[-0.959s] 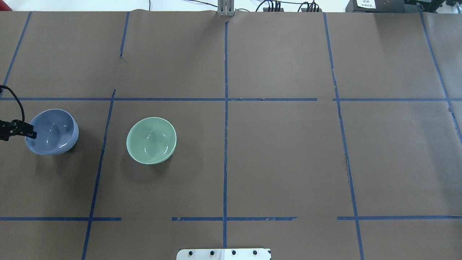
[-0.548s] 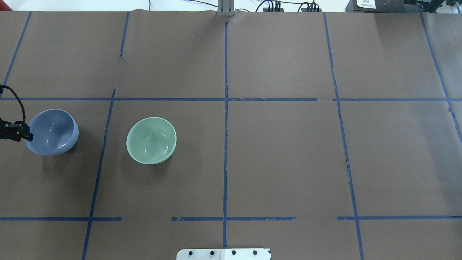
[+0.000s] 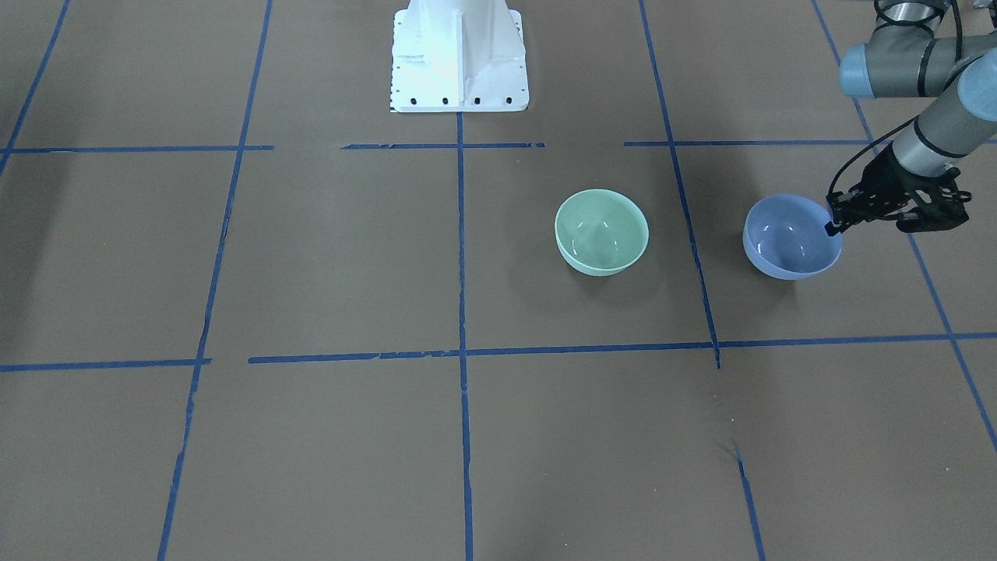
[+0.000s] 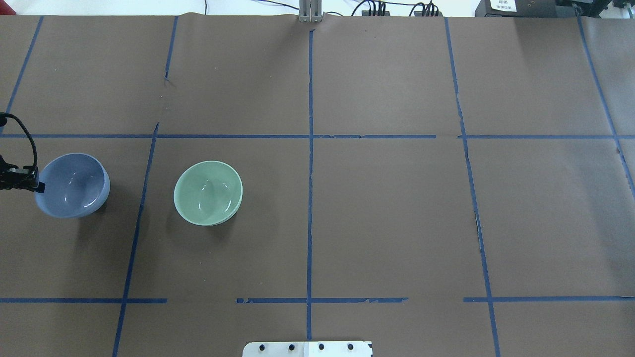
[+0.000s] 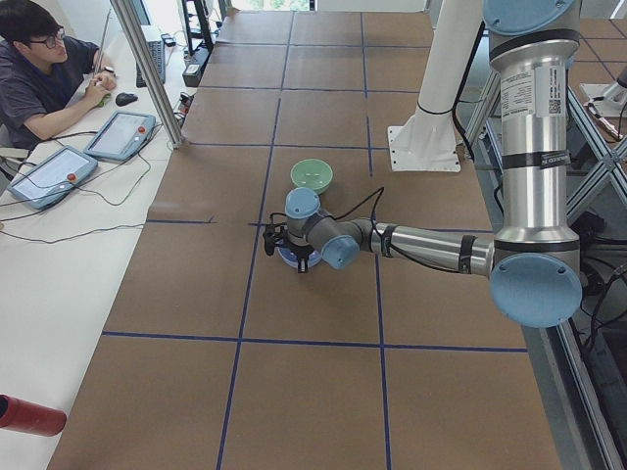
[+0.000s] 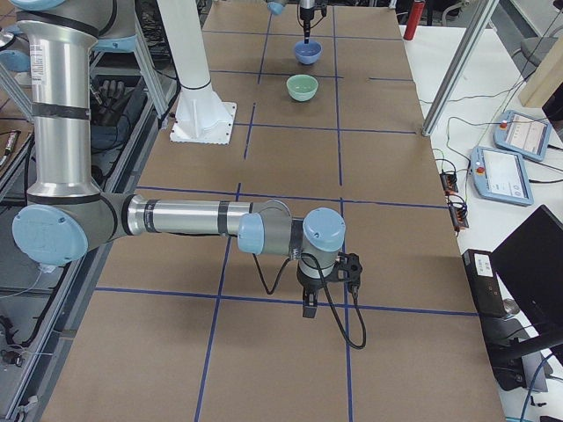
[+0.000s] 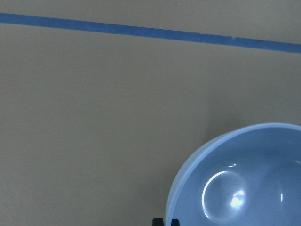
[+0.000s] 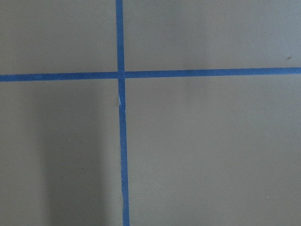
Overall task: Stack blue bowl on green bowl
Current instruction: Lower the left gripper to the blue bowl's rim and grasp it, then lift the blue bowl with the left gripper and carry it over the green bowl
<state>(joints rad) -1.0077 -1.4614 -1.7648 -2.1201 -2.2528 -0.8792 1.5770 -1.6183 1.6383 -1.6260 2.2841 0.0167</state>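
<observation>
The left claw (image 3: 832, 227) grips the rim of the round glossy periwinkle-blue bowl (image 3: 787, 243), which is apart from the round glossy mint-green bowl (image 3: 601, 231). Grasping seems done; next comes lifting, then centring above the green bowl.

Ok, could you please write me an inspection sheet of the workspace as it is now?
Surface: table under brown paper with blue tape grid, tape broken in places.
Job's things: blue bowl and green bowl apart, not stacked.
Clutter: nothing seen.
Grippers: left gripper shut on blue bowl's rim; right gripper above bare paper, state cannot be told.
Cables: black cable looping at left wrist.
Surroundings: operator at side desk.
</observation>
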